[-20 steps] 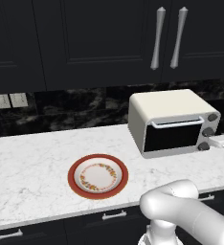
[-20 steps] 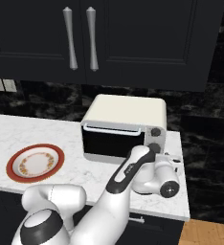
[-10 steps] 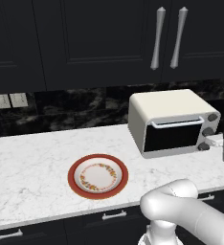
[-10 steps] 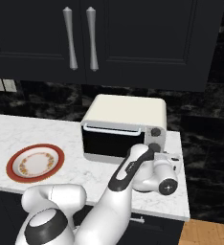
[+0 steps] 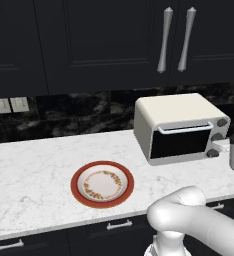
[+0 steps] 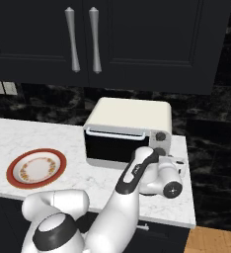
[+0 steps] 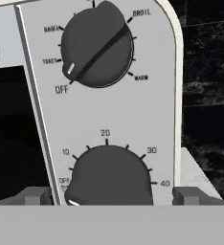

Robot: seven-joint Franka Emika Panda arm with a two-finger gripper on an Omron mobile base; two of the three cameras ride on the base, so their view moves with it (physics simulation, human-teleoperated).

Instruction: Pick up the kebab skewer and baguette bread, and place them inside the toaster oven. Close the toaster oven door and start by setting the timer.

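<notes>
Far left on the desk: plate with red rim, flat and bare of food. No skewer or loaf to be seen there; judged already inside the oven, though nothing shows through the dark glass.

Further right: toaster oven set back near the wall, leaving marble free in front. Door up and flush with the front, bar handle along its top edge — shut, so the cooking step looks ready to start.

Right again, on the oven's panel: three knobs, one above the other. Upper mode knob with its white mark near OFF. Timer knob below it with its mark down by OFF as well, so timer judged not yet set.

Farthest right: hand squared up to the timer knob, spread wide, one finger tip on each side of it and apart from it, gripping nothing. Placed so to straddle the knob; likely next, a squeeze and a twist toward the numbers. Arm bent over the desk edge, wrist level with the timer knob.
</notes>
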